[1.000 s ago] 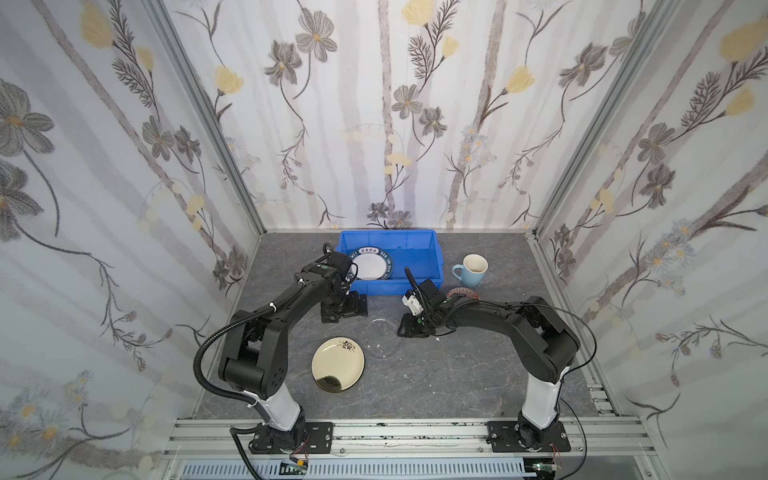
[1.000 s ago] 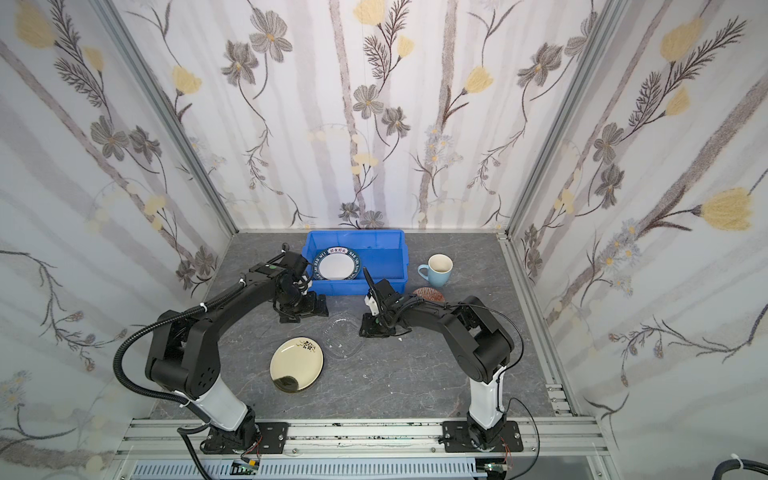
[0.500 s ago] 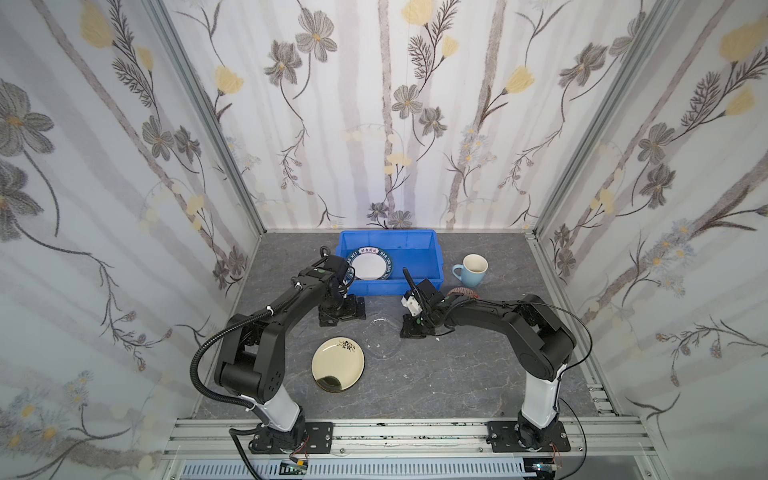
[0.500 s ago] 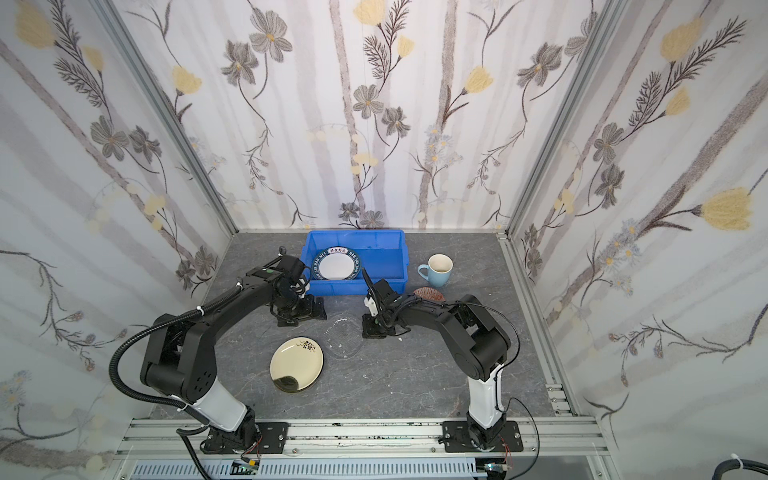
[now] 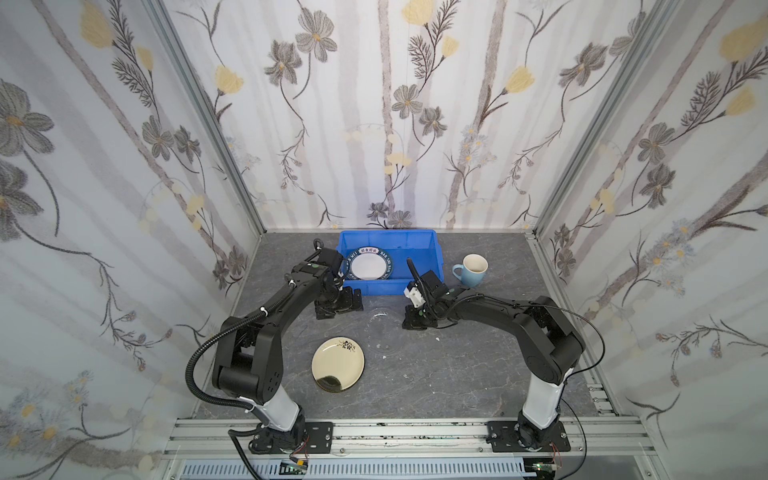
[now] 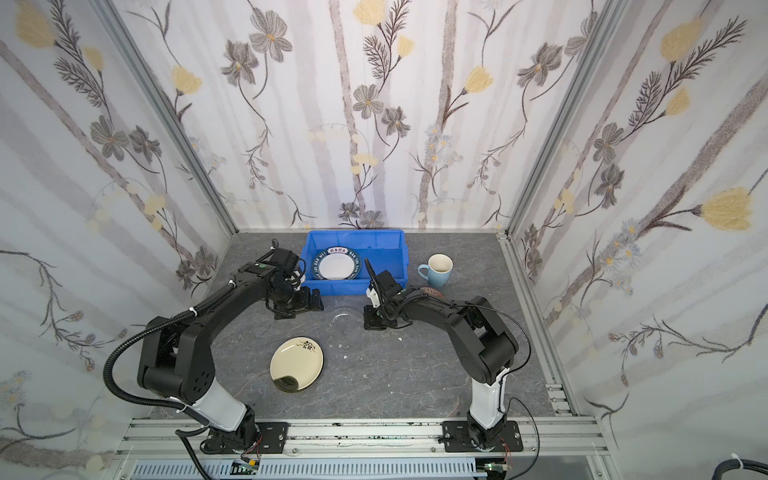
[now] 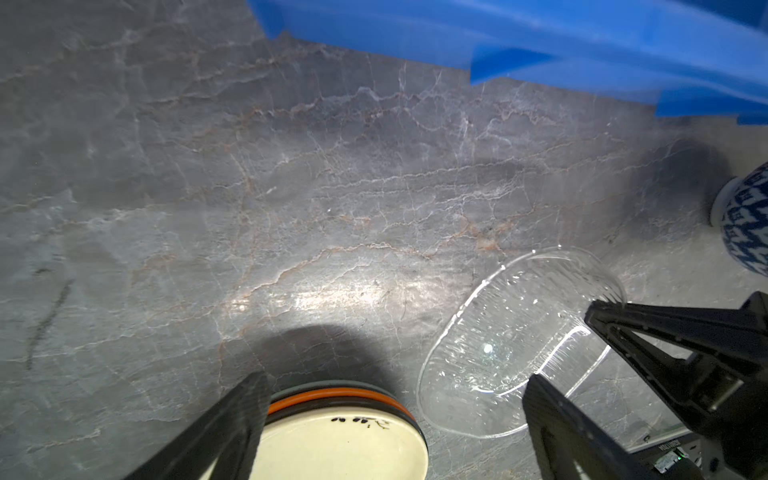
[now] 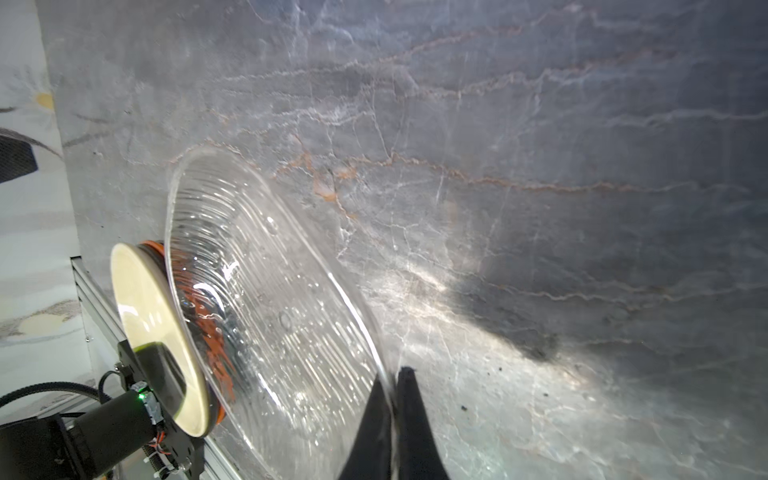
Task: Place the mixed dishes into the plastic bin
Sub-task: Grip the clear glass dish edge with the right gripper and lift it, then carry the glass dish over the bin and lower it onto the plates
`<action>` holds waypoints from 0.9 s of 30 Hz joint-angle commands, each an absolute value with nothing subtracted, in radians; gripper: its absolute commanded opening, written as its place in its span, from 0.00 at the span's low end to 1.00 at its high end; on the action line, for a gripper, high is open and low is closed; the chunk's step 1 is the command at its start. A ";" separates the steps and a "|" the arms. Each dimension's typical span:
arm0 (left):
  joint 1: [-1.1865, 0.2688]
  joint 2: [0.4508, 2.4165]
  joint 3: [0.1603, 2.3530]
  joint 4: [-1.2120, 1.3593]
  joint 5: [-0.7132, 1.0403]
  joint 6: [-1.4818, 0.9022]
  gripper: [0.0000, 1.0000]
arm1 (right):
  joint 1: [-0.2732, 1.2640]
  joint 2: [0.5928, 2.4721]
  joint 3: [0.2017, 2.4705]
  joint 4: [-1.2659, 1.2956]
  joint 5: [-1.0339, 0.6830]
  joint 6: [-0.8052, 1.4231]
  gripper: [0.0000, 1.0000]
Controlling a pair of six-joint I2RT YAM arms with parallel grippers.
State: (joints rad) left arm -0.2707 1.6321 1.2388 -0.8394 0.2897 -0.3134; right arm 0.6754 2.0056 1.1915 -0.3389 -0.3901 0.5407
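Observation:
My right gripper (image 8: 392, 384) is shut on the near rim of the clear glass plate (image 8: 266, 299), which lies mid-table in both top views (image 5: 384, 334). My left gripper (image 7: 395, 399) stands open and holds nothing, low over the table between the plastic bin (image 5: 415, 243) and the cream plate (image 5: 338, 363). The cream plate (image 7: 345, 446) sits on an orange-rimmed plate. A teal-rimmed plate (image 5: 370, 266) lies in the bin's left half. The pale blue mug (image 5: 471, 270) stands right of the bin. My right arm partly hides the small bowl (image 6: 432, 291).
The bin's front wall (image 7: 540, 50) is close ahead of my left gripper (image 5: 353, 301). A blue-and-white patterned round thing (image 7: 748, 224) shows at the edge of the left wrist view. Enclosure walls ring the grey marbled table (image 5: 457, 374).
My right gripper's fingers have closed onto the glass plate's rim. My left gripper has moved only a little, still open.

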 commanded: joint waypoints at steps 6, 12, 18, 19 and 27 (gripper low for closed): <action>-0.219 1.579 1.346 -0.898 0.249 -0.292 0.99 | 0.628 1.925 1.338 -0.459 -0.374 0.510 0.04; -0.185 1.595 1.489 -0.906 0.214 -0.314 1.00 | 0.590 1.980 1.569 -0.575 -0.353 0.475 0.05; -0.176 1.684 1.628 -0.880 0.227 -0.335 0.99 | 0.555 2.145 1.839 -0.659 -0.361 0.460 0.05; -0.176 1.706 1.649 -0.876 0.230 -0.329 0.99 | 0.552 2.182 1.886 -0.670 -0.365 0.460 0.05; -0.156 1.882 1.764 -0.861 0.265 -0.303 0.99 | 0.526 2.429 2.187 -0.671 -0.391 0.495 0.05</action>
State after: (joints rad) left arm -0.1638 1.8488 1.7401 -0.8780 0.2390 -0.3168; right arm 0.5358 2.3726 2.1246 -0.6800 -0.3698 0.4702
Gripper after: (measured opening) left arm 0.986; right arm 0.051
